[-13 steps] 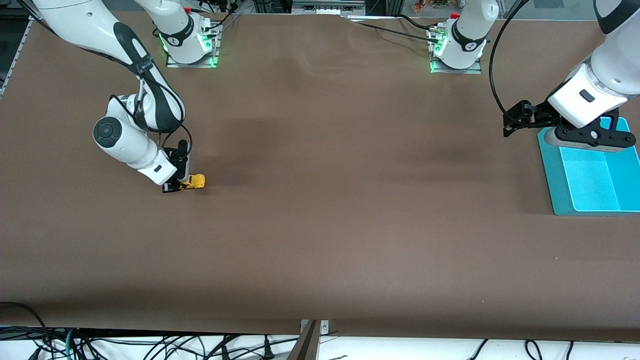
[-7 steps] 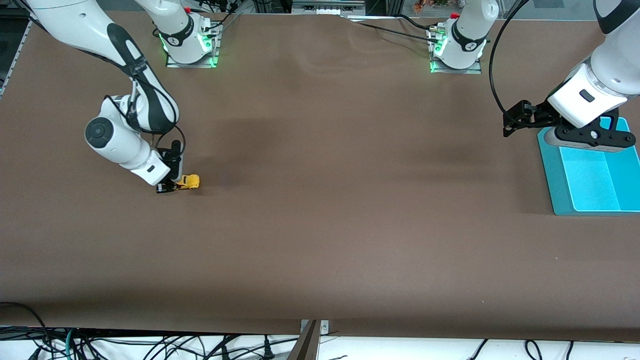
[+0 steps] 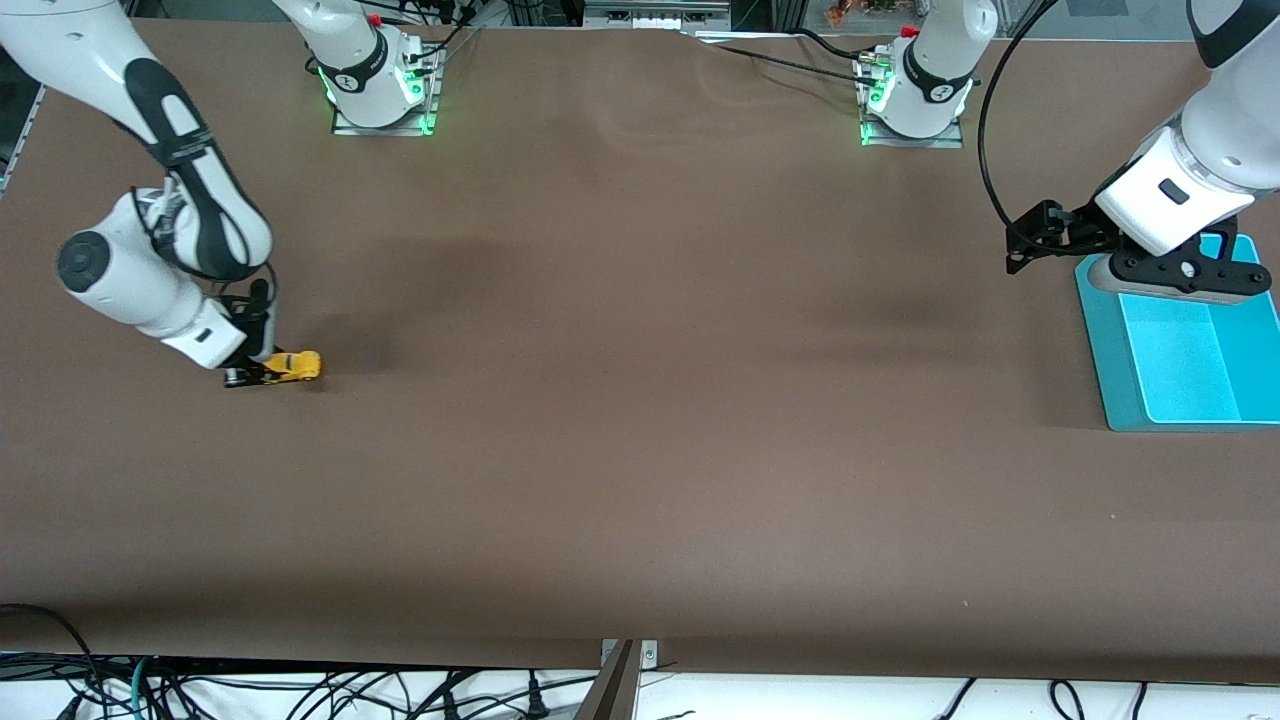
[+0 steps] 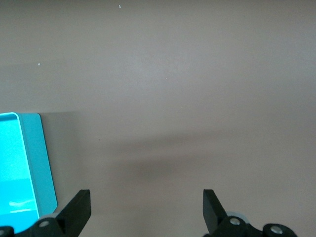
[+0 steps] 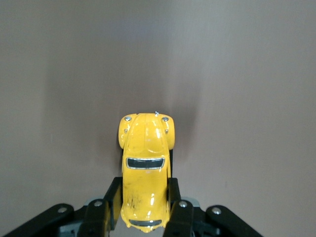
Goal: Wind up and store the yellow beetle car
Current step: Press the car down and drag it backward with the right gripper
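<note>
the right gripper (image 3: 262, 374), clamped on the yellow beetle car (image 3: 293, 366), is dragging it backward toward the right arm's table end, likely winding it, while the left gripper (image 3: 1040, 237) is waiting, fingers wide, by the blue bin (image 3: 1098, 335).

Your teal tray (image 3: 1100, 340) runs off the front view's edge at the table's left-arm end, and the left arm covers its corner; the yellow beetle car's (image 5: 145, 168) wheels stay hidden.
</note>
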Motion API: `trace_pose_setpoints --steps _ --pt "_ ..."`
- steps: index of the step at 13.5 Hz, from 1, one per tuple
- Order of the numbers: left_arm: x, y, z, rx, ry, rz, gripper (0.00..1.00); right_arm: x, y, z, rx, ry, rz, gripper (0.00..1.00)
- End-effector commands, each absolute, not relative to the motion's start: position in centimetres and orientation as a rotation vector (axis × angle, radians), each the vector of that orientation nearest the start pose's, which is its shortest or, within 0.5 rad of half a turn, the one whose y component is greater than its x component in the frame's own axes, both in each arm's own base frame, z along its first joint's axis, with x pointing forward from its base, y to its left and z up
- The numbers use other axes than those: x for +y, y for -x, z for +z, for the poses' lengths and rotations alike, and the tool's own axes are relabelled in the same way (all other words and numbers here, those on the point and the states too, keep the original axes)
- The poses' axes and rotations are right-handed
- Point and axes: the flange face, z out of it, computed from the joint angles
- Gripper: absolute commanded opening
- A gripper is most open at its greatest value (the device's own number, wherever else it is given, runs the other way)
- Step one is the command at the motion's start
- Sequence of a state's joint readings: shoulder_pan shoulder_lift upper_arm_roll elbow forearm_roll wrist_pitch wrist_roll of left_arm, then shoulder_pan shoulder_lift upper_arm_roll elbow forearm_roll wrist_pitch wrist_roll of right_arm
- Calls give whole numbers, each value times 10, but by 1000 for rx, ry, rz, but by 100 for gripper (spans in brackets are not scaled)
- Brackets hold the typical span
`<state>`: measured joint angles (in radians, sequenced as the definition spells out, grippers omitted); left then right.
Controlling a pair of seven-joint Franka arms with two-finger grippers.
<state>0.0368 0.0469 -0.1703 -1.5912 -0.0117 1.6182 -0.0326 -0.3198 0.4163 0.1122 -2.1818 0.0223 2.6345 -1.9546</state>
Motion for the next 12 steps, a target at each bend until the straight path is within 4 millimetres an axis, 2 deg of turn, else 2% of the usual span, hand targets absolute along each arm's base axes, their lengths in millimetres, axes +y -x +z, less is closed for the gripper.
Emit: trace_pose_setpoints --steps 1,4,7,8,9,10,12 --pt "-77 -568 599 173 3172 35 100 -133 -544 168 2434 -2058 80 11" --pt "-77 -567 599 173 3173 38 100 -132 -548 172 2415 -2080 84 19" --pt "-78 -567 598 176 3172 45 100 -129 -551 175 2397 -2099 89 35" --pt "-78 -566 599 176 3172 42 100 -129 -553 176 2403 -2109 82 55" --pt "-78 -566 599 178 3172 42 100 -128 -559 181 2401 -2125 83 100" --pt "-78 -567 598 176 3172 45 100 -120 -564 185 2423 -2123 86 100" --pt "-78 -567 598 176 3172 45 100 -117 -574 196 2437 -2118 88 100"
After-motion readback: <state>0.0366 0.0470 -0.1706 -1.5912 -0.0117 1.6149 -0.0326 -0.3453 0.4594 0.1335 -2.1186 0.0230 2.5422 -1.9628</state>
